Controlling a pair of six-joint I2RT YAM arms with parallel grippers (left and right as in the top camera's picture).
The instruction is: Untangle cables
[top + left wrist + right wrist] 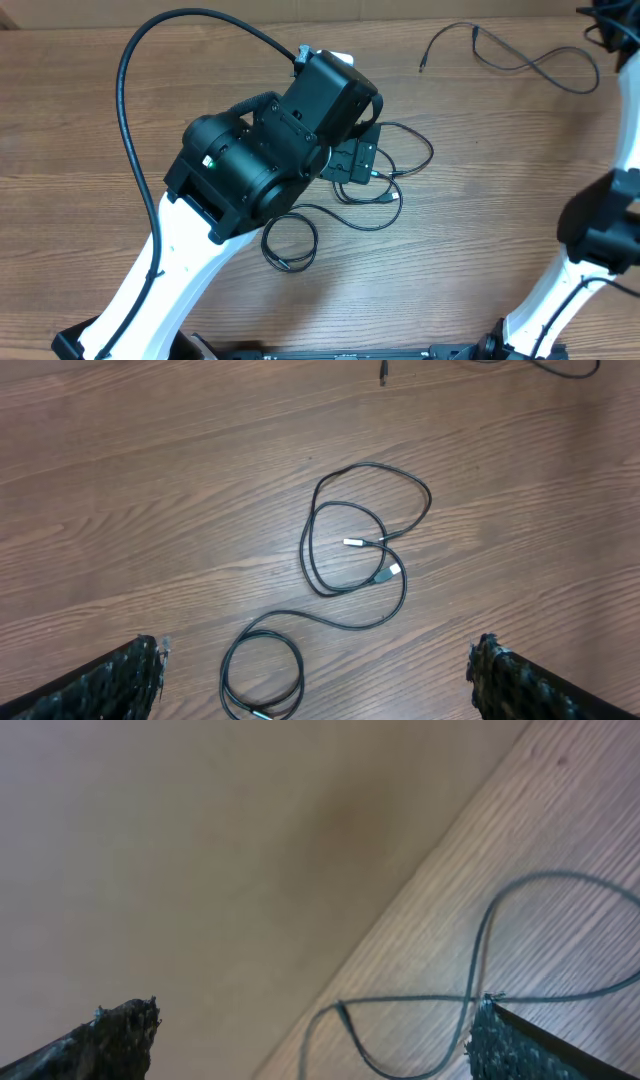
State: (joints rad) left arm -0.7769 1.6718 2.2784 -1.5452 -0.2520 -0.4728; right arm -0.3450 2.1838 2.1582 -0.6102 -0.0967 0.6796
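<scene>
Jaws on both arms stand fully spread, gripping nothing. Above the tangled cables (352,543) (two silver-tipped plugs show among the loops) hangs the left gripper (320,678), over the wooden table (120,510). Well apart from that tangle, far to its right, a separate cable (530,62) lies beneath the right gripper (310,1025).

Thin black cables (370,544) lie in a loose tangle at the centre of the left wrist view. Their loops overlap around two silver-tipped plugs (352,543), and a small coil (224,666) trails to the lower left. A separate cable (505,64) lies well apart in slack curves, at the upper right of the overhead view.
</scene>
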